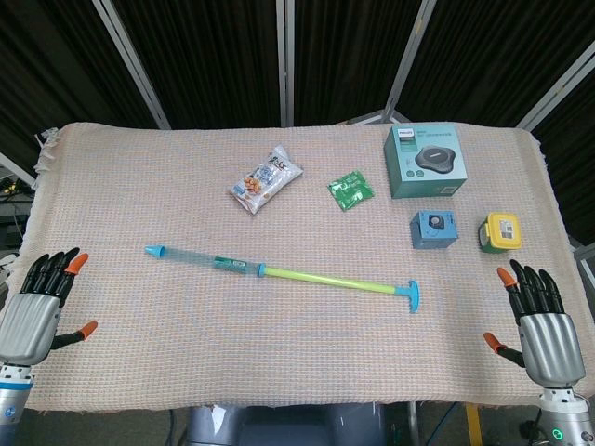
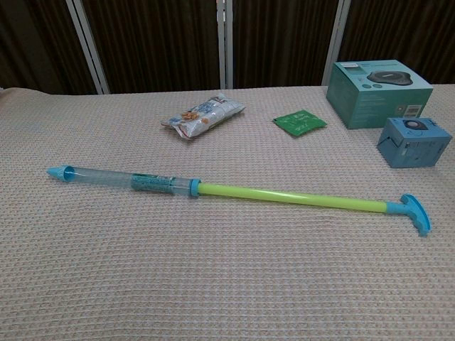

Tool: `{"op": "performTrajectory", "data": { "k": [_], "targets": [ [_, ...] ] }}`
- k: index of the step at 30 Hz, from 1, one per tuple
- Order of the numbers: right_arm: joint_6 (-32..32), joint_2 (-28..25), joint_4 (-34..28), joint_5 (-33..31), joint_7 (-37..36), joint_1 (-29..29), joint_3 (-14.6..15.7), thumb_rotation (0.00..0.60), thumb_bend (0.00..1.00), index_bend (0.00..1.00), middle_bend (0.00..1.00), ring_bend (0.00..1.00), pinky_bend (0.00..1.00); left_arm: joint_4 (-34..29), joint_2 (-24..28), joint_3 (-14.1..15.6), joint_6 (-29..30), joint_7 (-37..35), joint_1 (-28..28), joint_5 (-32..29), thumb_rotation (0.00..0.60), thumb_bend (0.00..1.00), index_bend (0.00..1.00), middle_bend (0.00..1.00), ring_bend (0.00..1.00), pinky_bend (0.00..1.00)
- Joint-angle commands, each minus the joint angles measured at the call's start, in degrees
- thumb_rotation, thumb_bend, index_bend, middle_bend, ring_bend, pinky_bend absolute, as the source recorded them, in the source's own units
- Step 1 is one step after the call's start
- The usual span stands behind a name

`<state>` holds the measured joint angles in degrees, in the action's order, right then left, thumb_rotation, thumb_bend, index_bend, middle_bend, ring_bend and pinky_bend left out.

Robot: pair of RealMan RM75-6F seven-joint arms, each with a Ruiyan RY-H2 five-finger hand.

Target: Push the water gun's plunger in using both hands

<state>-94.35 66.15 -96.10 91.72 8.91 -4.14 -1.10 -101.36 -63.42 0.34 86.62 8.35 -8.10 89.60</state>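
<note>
The water gun (image 1: 209, 261) (image 2: 128, 180) lies flat across the middle of the table, its clear blue barrel pointing left. Its yellow-green plunger rod (image 1: 330, 280) (image 2: 288, 197) is drawn far out to the right and ends in a blue T-handle (image 1: 413, 296) (image 2: 415, 212). My left hand (image 1: 39, 307) hovers at the table's front left corner, fingers spread, holding nothing. My right hand (image 1: 539, 325) is at the front right corner, also spread and empty. Both hands are well apart from the gun and show only in the head view.
A snack packet (image 1: 266, 180) (image 2: 202, 116) and a green sachet (image 1: 350, 190) (image 2: 299, 121) lie beyond the gun. At the back right stand a teal box (image 1: 424, 161) (image 2: 378, 83), a small blue box (image 1: 433, 229) (image 2: 414, 141) and a yellow-green item (image 1: 499, 232).
</note>
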Motion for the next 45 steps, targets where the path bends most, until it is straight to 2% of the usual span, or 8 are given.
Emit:
{"op": "performTrajectory", "data": {
  "k": [1,7,10,13,15,17,28,45],
  "targets": [
    [0.20,0.05,-0.07,-0.03,0.12,0.10,-0.09,0.600,0.00,0.00,0.00,0.00,0.00,0.05,-0.02,-0.06,-0.10,-0.11,0.05,-0.01,0.600,0.00,0.00,0.00,0.00,0.00],
    [2.63,0.71,0.38,-0.34,0.60,-0.46,0.08,0.600,0.00,0.00,0.00,0.00,0.00,0.14,0.02,-0.19,-0.53,-0.35,0.07,-0.08,0.600,0.00,0.00,0.00,0.00,0.00],
    [5.47,1.15,0.57,-0.48,0.05,-1.89,-0.03,0.600,0.00,0.00,0.28,0.24,0.01,0.33,-0.14,-0.32,-0.71,-0.13,-0.03,0.04,0.600,0.00,0.00,0.00,0.00,0.00],
    [11.32,1.77,1.30,-0.69,0.24,-5.56,-0.84,0.600,0.00,0.00,0.78,0.78,0.56,0.47,-0.51,-0.53,-1.41,0.24,-0.34,-0.27,0.600,0.00,0.00,0.00,0.00,0.00],
    [16.80,2.19,1.32,-2.34,0.93,-8.86,-2.04,0.600,0.00,0.01,0.90,0.90,0.90,0.65,-0.90,-0.81,-2.15,0.64,-0.66,-0.91,0.600,0.00,0.00,0.00,0.00,0.00],
    [23.07,2.92,0.88,-5.19,1.11,-12.41,-3.49,0.600,0.00,0.06,0.97,0.97,1.00,0.91,-1.35,-1.11,-3.08,1.38,-1.07,-1.68,0.600,0.00,0.00,0.00,0.00,0.00],
    [45.88,10.94,5.26,-25.02,9.48,-26.50,-8.63,0.600,0.00,0.27,1.00,1.00,1.00,2.49,-3.76,-2.28,-7.00,4.71,-2.62,-5.83,0.600,0.00,0.00,0.00,0.00,0.00],
    [45.99,20.12,13.69,-35.46,16.20,-31.75,-8.40,0.600,0.00,0.47,1.00,1.00,1.00,3.41,-4.37,-2.55,-8.03,5.14,-2.90,-7.41,0.600,0.00,0.00,0.00,0.00,0.00]
  ]
}}
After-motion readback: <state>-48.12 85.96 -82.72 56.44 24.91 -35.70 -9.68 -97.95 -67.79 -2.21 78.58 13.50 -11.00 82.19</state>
